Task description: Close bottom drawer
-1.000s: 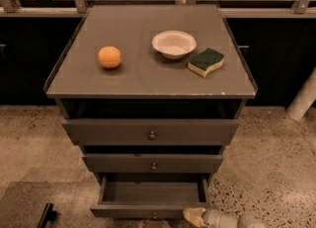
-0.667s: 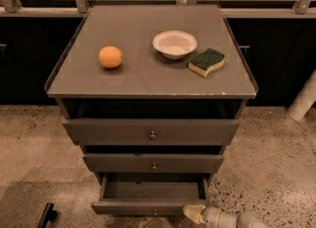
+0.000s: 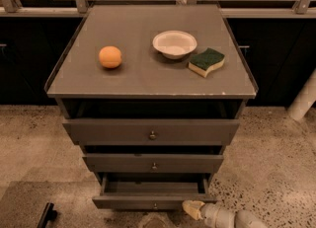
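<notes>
- My gripper [image 3: 193, 209] sat by the right front corner of the pulled-out bottom drawer [image 3: 128, 202], its arm cut off by the frame edge.
- Honestly couldn't tell if it was open or closed.

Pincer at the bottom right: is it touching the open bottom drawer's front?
Cannot tell. The camera view shows the pincer at the lower right corner of the bottom drawer, but neither gap nor contact is plain.

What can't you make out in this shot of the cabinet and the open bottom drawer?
Camera view:
- gripper, at the bottom drawer front's right corner: contact unclear; arm cut by the bottom edge.
- Drawer's inside: rear hidden under the middle drawer.
- Dark object lower left: cut off, unidentifiable.
</notes>
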`<move>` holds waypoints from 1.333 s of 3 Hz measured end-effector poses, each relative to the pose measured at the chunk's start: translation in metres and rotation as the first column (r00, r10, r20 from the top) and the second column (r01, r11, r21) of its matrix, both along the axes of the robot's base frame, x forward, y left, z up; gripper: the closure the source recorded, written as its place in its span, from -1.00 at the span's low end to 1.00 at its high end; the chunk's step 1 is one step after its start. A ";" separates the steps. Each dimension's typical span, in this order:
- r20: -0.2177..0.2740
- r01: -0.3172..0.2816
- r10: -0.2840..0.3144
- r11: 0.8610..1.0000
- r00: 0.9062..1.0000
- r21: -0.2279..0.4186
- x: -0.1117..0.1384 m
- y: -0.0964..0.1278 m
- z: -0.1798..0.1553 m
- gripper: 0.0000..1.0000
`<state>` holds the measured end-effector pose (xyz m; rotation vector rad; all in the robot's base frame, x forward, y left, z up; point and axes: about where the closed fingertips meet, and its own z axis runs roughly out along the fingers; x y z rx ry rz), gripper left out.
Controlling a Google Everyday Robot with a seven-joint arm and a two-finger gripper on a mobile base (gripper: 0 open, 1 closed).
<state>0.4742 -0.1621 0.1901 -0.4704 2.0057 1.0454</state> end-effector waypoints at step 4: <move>0.095 0.099 -0.100 0.995 0.990 0.018 0.066 -0.009 0.011 1.00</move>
